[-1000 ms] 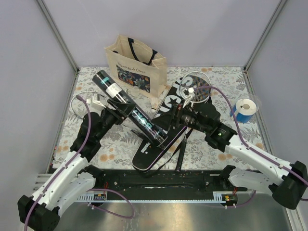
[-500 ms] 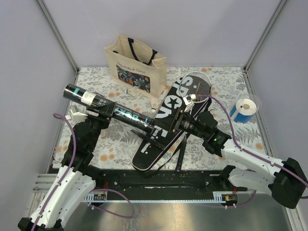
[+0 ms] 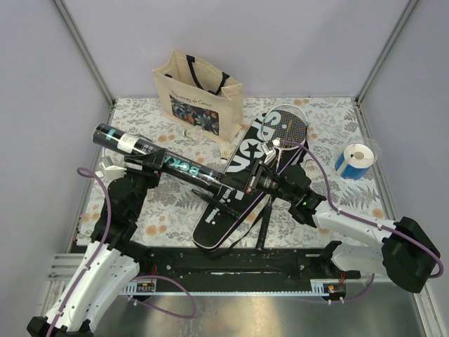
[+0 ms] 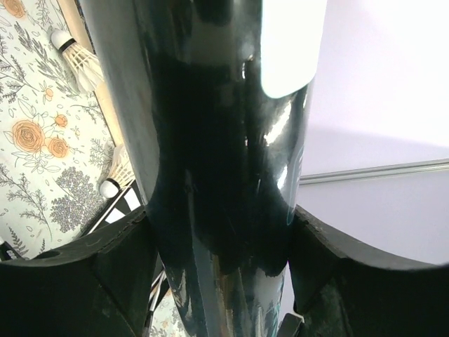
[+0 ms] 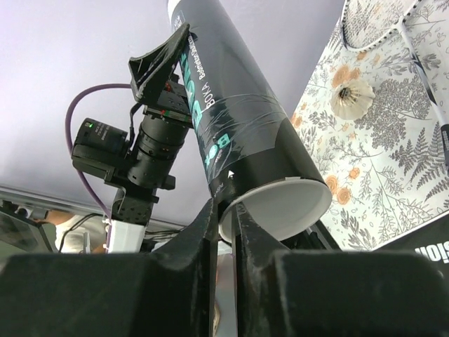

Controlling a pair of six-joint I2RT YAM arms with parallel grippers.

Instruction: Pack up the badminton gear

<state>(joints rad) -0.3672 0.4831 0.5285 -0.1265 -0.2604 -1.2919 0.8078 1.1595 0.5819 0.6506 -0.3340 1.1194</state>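
Note:
The long black tube (image 3: 165, 163) is held level above the table, running from the upper left down to the right. My left gripper (image 3: 149, 163) is shut around its middle, and in the left wrist view the tube (image 4: 210, 140) fills the space between the fingers (image 4: 77, 274). My right gripper (image 5: 226, 207) is pinched on the rim of the tube's white end (image 5: 280, 203), above the black "SPORT" cover (image 3: 245, 151). One racket lies at the cover's upper right, another on the cloth at the left. Shuttlecocks (image 4: 81, 60) (image 5: 351, 98) lie on the cloth.
A beige floral tote bag (image 3: 200, 95) stands at the back. A blue-and-white roll (image 3: 358, 160) sits at the right edge. The cover's black strap (image 3: 263, 217) trails toward the near rail. Purple walls close in the table on three sides.
The left arm swung the tube's far end leftward. My right gripper closed on the rim of the tube's near end.

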